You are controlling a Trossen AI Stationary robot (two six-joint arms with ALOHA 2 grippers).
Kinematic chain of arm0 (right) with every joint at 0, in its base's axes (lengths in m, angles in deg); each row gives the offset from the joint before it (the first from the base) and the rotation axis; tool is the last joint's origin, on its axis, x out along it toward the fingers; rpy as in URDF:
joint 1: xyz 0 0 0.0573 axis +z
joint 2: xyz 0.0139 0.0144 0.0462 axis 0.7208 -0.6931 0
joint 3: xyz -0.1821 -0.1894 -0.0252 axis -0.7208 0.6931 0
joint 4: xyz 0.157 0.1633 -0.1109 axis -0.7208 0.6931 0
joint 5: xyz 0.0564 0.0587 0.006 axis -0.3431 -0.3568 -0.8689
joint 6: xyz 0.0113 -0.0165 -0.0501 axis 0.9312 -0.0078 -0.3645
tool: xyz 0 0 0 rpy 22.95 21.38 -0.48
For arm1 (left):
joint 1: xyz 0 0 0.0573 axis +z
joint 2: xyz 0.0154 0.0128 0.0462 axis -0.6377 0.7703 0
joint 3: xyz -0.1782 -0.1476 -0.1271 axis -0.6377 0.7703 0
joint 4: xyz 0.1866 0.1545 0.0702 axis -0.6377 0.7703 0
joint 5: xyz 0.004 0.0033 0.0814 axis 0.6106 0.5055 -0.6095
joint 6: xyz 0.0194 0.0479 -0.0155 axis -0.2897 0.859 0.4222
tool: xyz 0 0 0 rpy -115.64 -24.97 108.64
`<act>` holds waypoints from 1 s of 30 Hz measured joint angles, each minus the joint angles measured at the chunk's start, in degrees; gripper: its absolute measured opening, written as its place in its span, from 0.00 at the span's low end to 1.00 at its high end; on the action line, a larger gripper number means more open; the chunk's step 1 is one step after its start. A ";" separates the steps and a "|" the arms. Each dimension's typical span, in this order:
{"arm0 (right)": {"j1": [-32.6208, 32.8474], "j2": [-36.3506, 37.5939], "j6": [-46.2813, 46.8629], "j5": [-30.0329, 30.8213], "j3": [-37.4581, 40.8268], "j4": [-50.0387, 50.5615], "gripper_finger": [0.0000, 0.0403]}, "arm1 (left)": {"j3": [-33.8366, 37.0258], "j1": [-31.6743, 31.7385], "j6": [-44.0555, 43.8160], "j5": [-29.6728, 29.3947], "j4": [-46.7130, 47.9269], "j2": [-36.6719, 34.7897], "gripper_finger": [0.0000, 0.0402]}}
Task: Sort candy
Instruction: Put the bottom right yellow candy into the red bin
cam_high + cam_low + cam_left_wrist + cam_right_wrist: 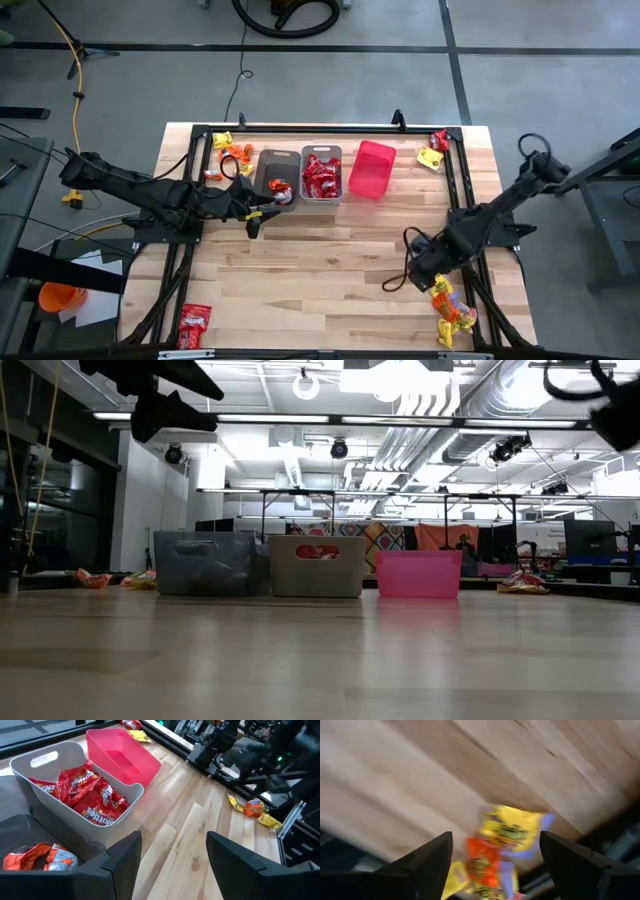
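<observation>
The right gripper (495, 857) hangs with jaws wide above a pile of yellow and orange candy (502, 845) at the table's (330, 270) near right corner; the left gripper (172, 862), jaws wide and empty, hovers beside the dark grey bin (277, 178); red candy (87, 795) fills the grey bin (45, 760).

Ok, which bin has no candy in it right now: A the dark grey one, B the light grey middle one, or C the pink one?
C: the pink bin shows only its bare floor, while the light grey bin holds red candy and the dark grey bin holds an orange-wrapped piece.
</observation>
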 joint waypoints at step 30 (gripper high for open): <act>1.56 -20.63 -4.41 -3.26 -0.41 -1.97 0.04 | -0.01 0.00 -0.45 3.24 1.14 0.00 0.53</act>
